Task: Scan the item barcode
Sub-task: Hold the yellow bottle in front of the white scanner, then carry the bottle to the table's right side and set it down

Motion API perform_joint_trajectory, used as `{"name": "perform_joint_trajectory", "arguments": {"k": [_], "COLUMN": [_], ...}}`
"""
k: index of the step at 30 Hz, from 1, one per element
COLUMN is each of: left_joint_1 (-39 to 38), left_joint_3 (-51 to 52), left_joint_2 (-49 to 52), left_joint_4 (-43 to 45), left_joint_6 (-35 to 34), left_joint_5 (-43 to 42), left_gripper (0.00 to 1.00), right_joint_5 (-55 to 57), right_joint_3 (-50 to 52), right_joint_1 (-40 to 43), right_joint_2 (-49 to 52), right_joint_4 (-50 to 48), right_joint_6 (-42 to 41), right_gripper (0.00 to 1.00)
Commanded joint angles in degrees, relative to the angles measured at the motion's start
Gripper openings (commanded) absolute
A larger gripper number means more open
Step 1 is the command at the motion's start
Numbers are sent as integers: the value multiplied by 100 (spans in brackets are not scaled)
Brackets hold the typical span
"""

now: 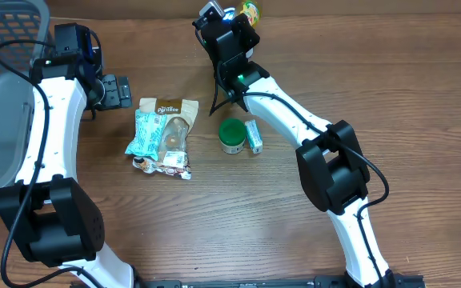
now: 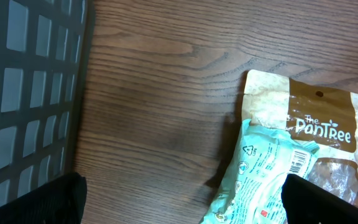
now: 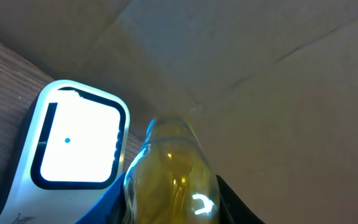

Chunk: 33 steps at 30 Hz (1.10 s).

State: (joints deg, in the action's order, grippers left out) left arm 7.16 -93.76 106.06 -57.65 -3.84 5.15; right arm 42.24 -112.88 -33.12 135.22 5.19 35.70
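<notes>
- Right wrist view: the right end effector (image 3: 169,199) is closed partway around a yellow bottle (image 3: 173,171), one finger on each side. It carries the bottle just beside the lit window of the barcode scanner (image 3: 76,143), at the far edge of the surface (image 1: 214,224).
- No barcode shows on the bottle from any view. The face turned toward the scanner window may be plain plastic, and then no read would come.
- The bottle looks smooth and rounded. If the wrist rolls to bring a label round, I judge the bottle could twist or slide between the fingers, since only a narrow part of it is pinched.
- The bottle sits very close to the scanner, which looks light. A small sideways sweep could push it along the surface or tip it, and the window would no longer face the item.
- A cardboard wall (image 3: 260,74) stands right behind both, so there is little room to back away. The bottle could be pressed into it and work loose in the grip.
- The bright window could throw glare off the glossy bottle, which may spoil a read.
- The left end effector (image 1: 115,90) is fully spread and holds nothing. It hovers between the basket (image 2: 23,93) and the PanTree pouch (image 2: 328,124) with the teal packet (image 2: 260,180) lying on it.
- If it drops without aiming, a finger could catch a packet edge and drag the pile.
</notes>
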Motion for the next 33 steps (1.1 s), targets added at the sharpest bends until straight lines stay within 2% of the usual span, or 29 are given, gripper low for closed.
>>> {"name": "perform_joint_trajectory", "arguments": {"k": [1, 6, 12, 15, 18, 23, 29, 33], "left_joint_1": [-15, -15, -17, -15, -15, -15, -15, -15], "left_joint_3": [-101, -101, -101, -101, -101, -101, -101, -101], "left_joint_2": [-109, -107, -109, -107, -107, -107, -107, -109], "left_joint_4": [2, 2, 2, 2, 2, 2, 2, 2], "left_joint_6": [107, 107, 107, 107, 107, 107, 107, 107], "left_joint_5": [-31, -31, -31, -31, -31, -31, -31, -31], "left_gripper": [100, 99, 100, 100, 100, 100, 100, 100], "right_joint_5": [240, 520, 389, -70, -675, -1152, -2345, -3121], "right_joint_3": [-153, -160, -160, -160, -160, -160, -133, 13], "right_joint_1": [13, 13, 17, 72, 302, 892, 2000, 2800], "right_joint_2": [-74, -229, -1001, -1543, -2232, -2728, -2778, -2778], "right_joint_4": [-114, -208, 304, 1019, 2159, 3550, 5064, 5560], "right_joint_6": [-116, -221, -1311, -2011, -2968, -4054, -4343, -4345], "right_gripper": [20, 17, 16, 16, 17, 16, 17, 17]}}
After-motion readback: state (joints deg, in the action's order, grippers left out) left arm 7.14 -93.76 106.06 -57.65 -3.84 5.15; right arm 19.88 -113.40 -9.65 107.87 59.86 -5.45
